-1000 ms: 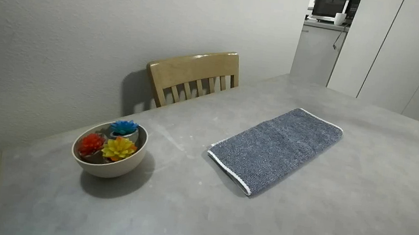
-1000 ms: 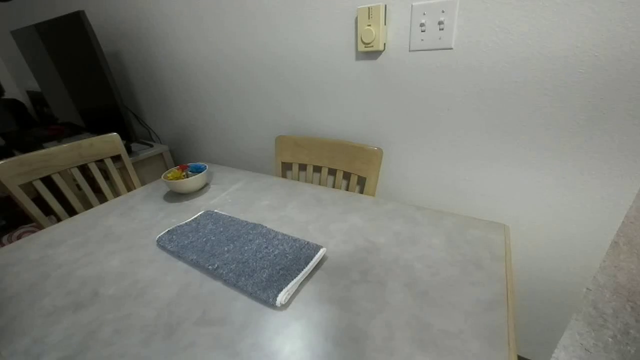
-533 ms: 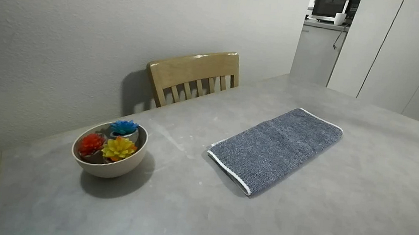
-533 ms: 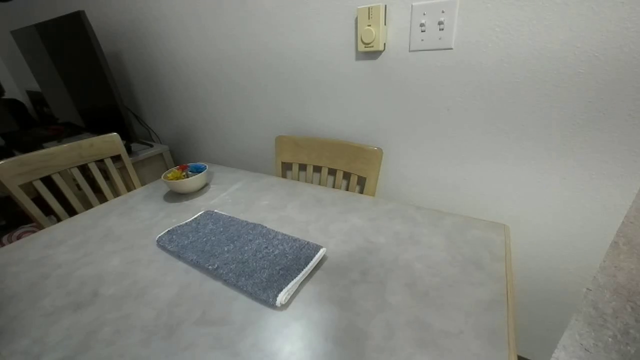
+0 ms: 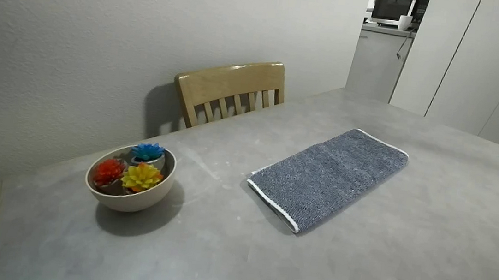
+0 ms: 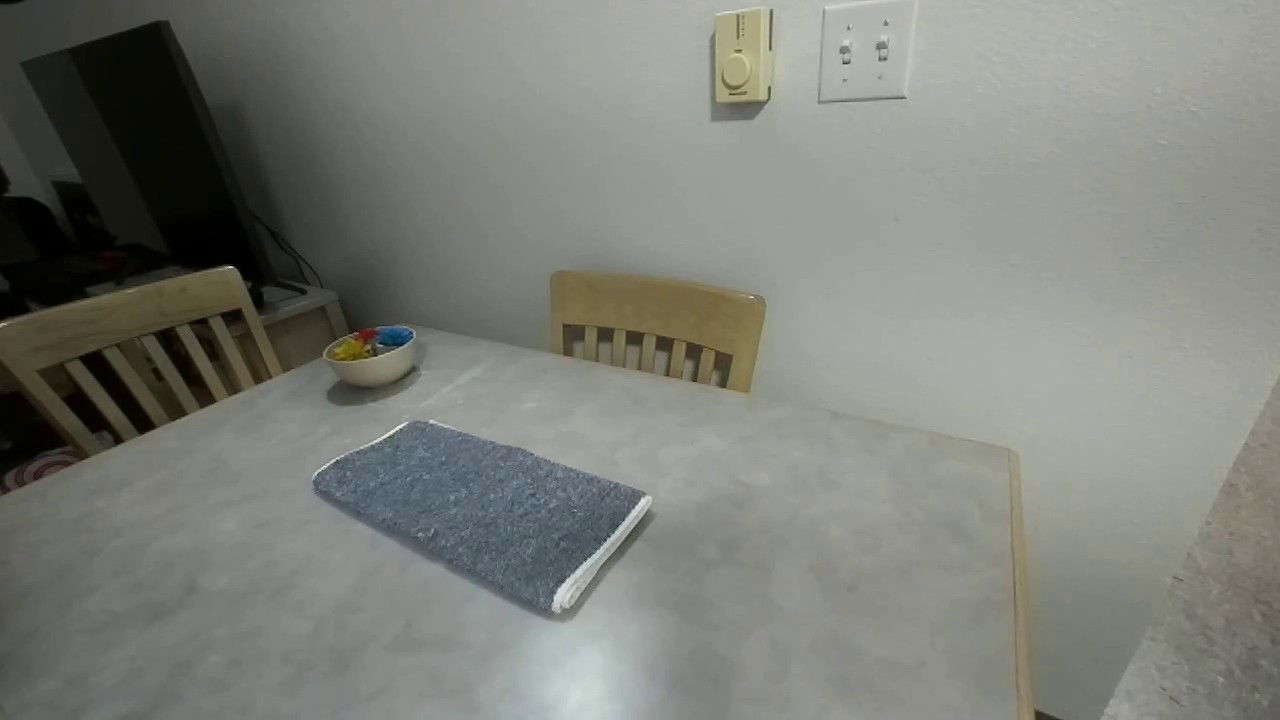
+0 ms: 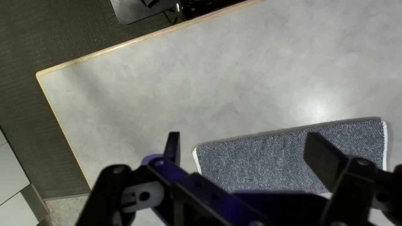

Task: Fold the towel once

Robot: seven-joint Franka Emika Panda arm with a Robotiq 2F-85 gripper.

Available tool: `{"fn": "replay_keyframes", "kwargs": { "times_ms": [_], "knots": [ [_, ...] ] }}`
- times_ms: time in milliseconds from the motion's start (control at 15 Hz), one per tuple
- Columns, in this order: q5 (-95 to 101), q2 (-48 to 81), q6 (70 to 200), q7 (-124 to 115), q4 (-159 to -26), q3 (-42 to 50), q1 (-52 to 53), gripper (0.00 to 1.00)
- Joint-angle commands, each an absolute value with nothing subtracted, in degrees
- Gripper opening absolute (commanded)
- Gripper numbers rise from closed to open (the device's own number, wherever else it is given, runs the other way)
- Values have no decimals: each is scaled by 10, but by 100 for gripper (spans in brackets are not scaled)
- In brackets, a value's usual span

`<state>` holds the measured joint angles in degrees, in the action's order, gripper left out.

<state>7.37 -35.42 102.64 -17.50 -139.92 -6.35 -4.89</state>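
Pale wall (image 6: 1000,250) behind, mottled grey tabletop (image 5: 218,257) in front, wooden chair (image 5: 232,79) on the wall side. Blue-grey towel (image 5: 329,176) lies flat on the tabletop, apart from the bowl (image 5: 131,204) of coloured flower-like plants (image 5: 141,176).

Progress: towel reads as doubled over already. Layers show at a short end and white trim (image 6: 605,556) curls round at a corner, so one fold seems in place, likely along a long side. Cannot tell if that is the asked-for fold or just the starting layout. If the former, nothing is left; if the latter, grasp, lift and lay-over are all to do.

As for the gripper (image 7: 243,142), fingers spread wide, nothing pinched. Wrist view has one finger overlapping the towel, the other just beside its trimmed short end; probably well above, since neither exterior view shows the gripper.

View differences: wrist view alone has the gripper, plus a wood-edged tabletop corner, dark floor (image 7: 19,78) and a black flat thing (image 7: 141,12) past the edge, unidentified. It misses the bowl, and the gripper hides part of the towel. Both exterior views give the whole towel top and the bowl. Microwave (image 5: 391,9) and pale doors (image 5: 484,67) turn up in an exterior view, far back. Thermostat (image 6: 740,70) in full, light switches (image 6: 868,50), dark screen (image 6: 160,130) and another chair (image 6: 120,318) also turn up in an exterior view, where the doubled trim reads clearest.
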Motion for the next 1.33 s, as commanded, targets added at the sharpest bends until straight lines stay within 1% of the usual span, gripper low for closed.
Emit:
{"fn": "replay_keyframes", "kwargs": {
  "times_ms": [0,400,800,867,1067,1267],
  "knots": [
    [77,-333,1042,-173,-1389,-55,-45,100],
    [78,-269,1087,-181,-1365,-59,-44,100],
    [82,-169,1097,-190,-1332,-83,-18,100],
    [77,-214,1092,-181,-1356,-70,-18,100],
    [77,-178,1098,-188,-1344,-75,-8,100],
    [77,-180,1104,-190,-1347,-72,-10,100]
  ]
}}
